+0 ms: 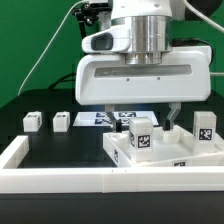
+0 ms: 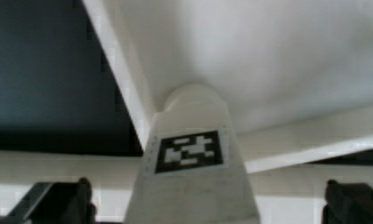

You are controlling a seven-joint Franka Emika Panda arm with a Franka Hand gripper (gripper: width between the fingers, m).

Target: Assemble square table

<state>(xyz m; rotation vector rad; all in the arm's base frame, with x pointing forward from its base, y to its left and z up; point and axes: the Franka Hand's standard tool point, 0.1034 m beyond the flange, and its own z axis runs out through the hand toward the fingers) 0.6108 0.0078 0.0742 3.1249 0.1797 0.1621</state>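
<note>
The white square tabletop (image 1: 172, 156) lies in the front right of the exterior view, against the border wall. A white leg (image 1: 140, 134) with a black-and-white tag stands upright on its corner near the exterior view's centre. My gripper (image 1: 146, 118) is lowered over this leg with one finger on each side. In the wrist view the leg (image 2: 197, 150) rises between the dark fingers (image 2: 58, 202), with gaps on both sides, so my gripper (image 2: 204, 205) is open. The tabletop (image 2: 281, 60) fills the background there. A second tagged leg (image 1: 205, 126) stands on the slab's right side.
Two loose tagged legs (image 1: 32, 121) (image 1: 62, 121) lie on the black table at the exterior view's left. The marker board (image 1: 98, 118) lies flat behind the gripper. A long low white border wall (image 1: 50, 181) runs along the front and up the left side.
</note>
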